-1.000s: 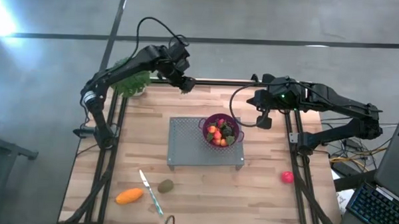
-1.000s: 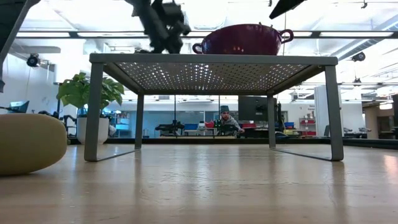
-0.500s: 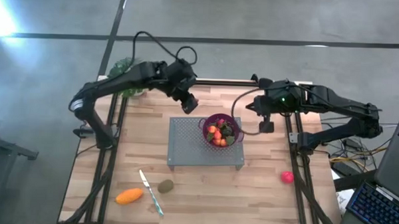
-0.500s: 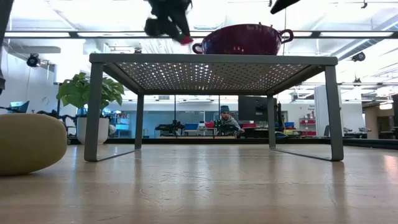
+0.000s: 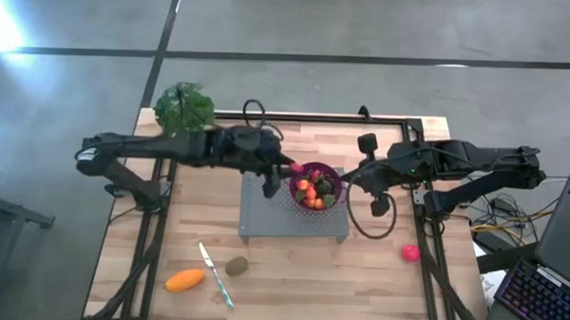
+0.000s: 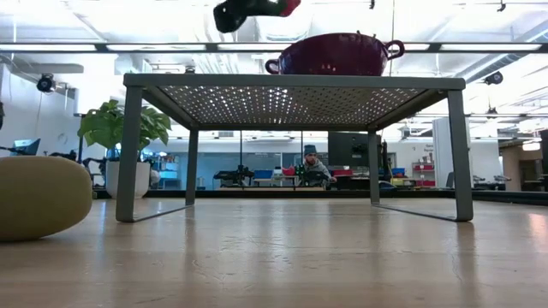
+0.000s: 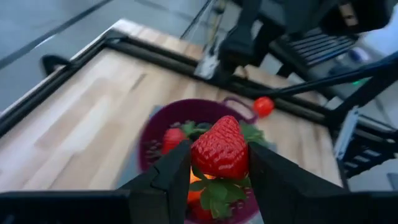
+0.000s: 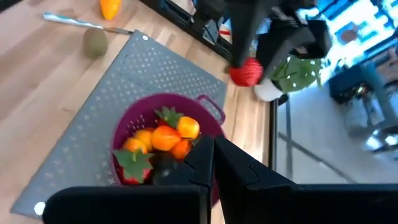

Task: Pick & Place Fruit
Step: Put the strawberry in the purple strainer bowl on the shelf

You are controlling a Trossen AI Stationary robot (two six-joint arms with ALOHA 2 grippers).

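A purple colander bowl (image 5: 314, 186) stands on a grey perforated rack (image 5: 264, 212) and holds strawberries, orange pieces and a dark round fruit. My left gripper (image 5: 287, 168) hovers at the bowl's left rim, part open around a red strawberry (image 7: 219, 149). My right gripper (image 8: 211, 163) sits above the bowl's right side, shut and empty. An elongated orange fruit (image 5: 184, 280) and a brown-green oval one (image 5: 236, 266) lie on the table near its near edge. A pink-red ball (image 5: 410, 252) lies by the right edge. My left gripper pinches the strawberry's red body (image 7: 205, 152) between its two fingers, one on each side. The leafy green cap (image 7: 217, 190) sits back between the fingers and the tip points away from the wrist. The strawberry is lifted clear above the bowl's rim (image 7: 186, 107).
A slim knife (image 5: 216, 276) lies between the orange fruit and the oval one. A potted plant (image 5: 184, 107) stands at the far left corner. The black cable (image 5: 364, 215) of the right arm droops over the rack's right end. A person sits in the room far behind the table.
My left gripper has swung from the table's far edge toward the bowl, rising and reaching out level, with the strawberry held throughout. My right gripper has shifted toward the near edge and closer to the bowl's right side.
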